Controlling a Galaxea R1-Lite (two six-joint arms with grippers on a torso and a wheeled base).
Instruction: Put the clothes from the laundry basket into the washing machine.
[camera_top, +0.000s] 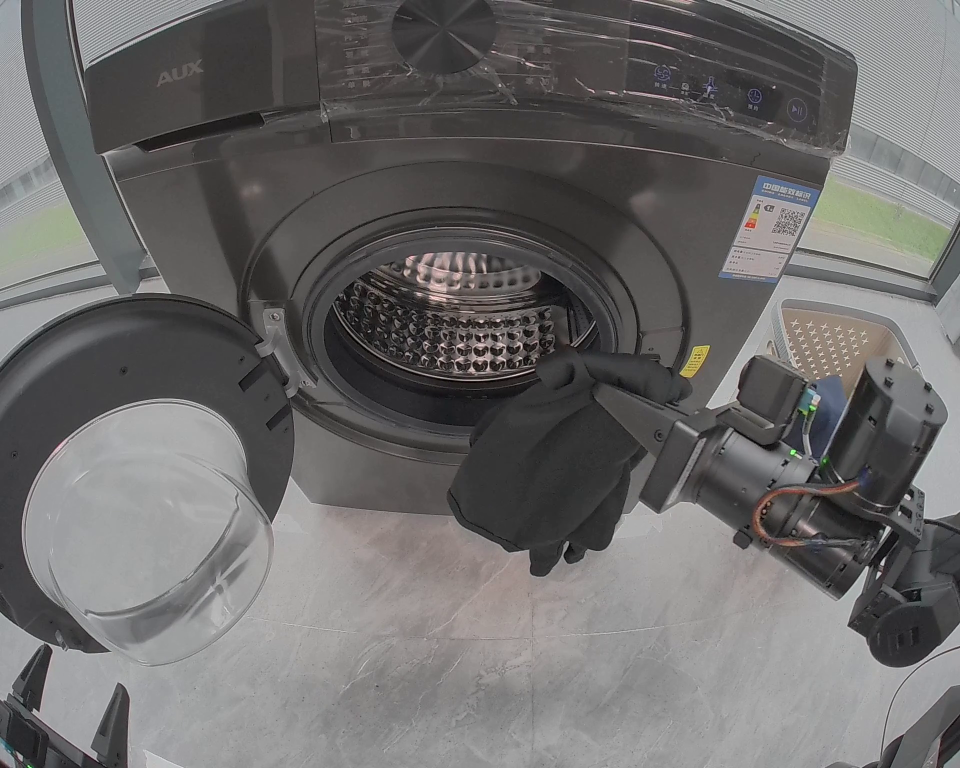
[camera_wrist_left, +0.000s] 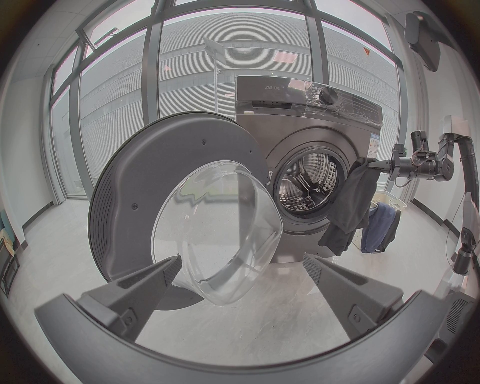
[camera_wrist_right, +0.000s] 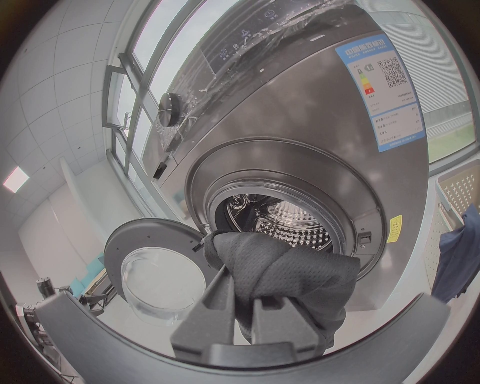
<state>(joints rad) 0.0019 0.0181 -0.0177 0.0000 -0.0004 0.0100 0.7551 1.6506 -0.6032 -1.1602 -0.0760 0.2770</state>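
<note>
The grey washing machine (camera_top: 480, 190) stands with its round door (camera_top: 140, 480) swung open to the left and its steel drum (camera_top: 450, 320) bare. My right gripper (camera_top: 612, 388) is shut on a black garment (camera_top: 550, 460), which hangs just in front of the drum opening's lower right rim. In the right wrist view the black garment (camera_wrist_right: 280, 270) drapes over the gripper (camera_wrist_right: 247, 300). My left gripper (camera_wrist_left: 240, 260) is open and holds nothing, up in the air in front of the open door (camera_wrist_left: 175, 200). A blue garment (camera_wrist_left: 380, 227) hangs over the laundry basket (camera_wrist_left: 389, 197).
The white laundry basket (camera_top: 840, 345) sits on the floor to the right of the machine, behind my right arm. Pale tiled floor (camera_top: 420, 620) lies open in front of the machine. Large windows (camera_wrist_left: 115, 125) stand behind it.
</note>
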